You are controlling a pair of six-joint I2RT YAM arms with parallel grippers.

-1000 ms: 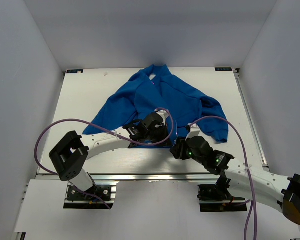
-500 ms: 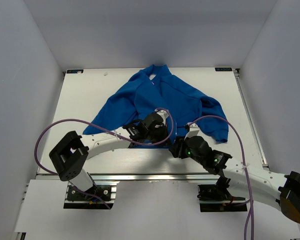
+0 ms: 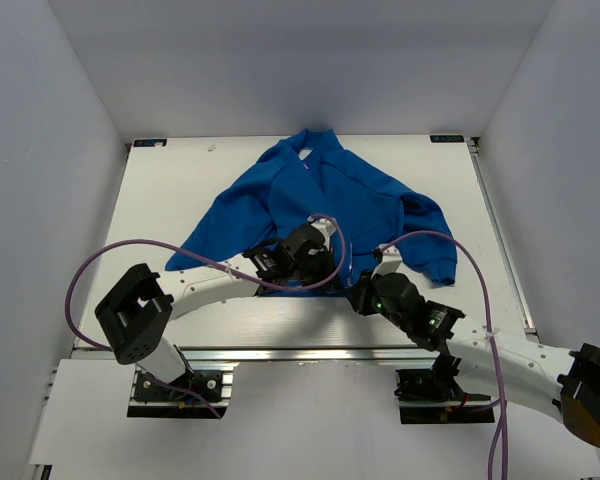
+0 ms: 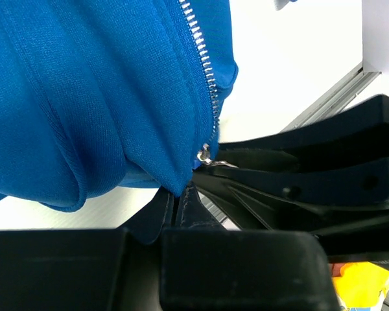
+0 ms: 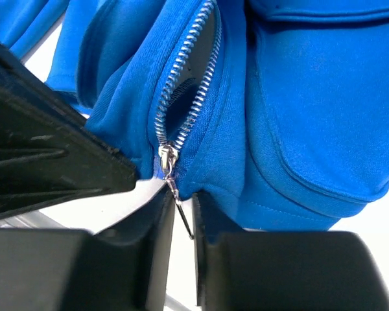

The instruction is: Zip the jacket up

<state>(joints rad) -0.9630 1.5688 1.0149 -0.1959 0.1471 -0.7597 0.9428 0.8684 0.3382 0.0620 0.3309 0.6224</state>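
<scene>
Near the tabletop's (image 3: 180,180) front edge, about midway along it, both claws meet at the hem of the jacket (image 3: 330,200). The left claw (image 4: 175,201) is pressed together on a fold of blue hem fabric just beside the foot of the zipper (image 5: 188,84). The right claw (image 5: 183,197) has its fingers a sliver apart, with the zipper pull (image 5: 185,223) hanging in that gap below the slider (image 5: 166,159); whether it is pinched I cannot tell. Above the slider the teeth stand parted. Farther back the jacket spreads out, sleeves to either side, collar by the far edge.
</scene>
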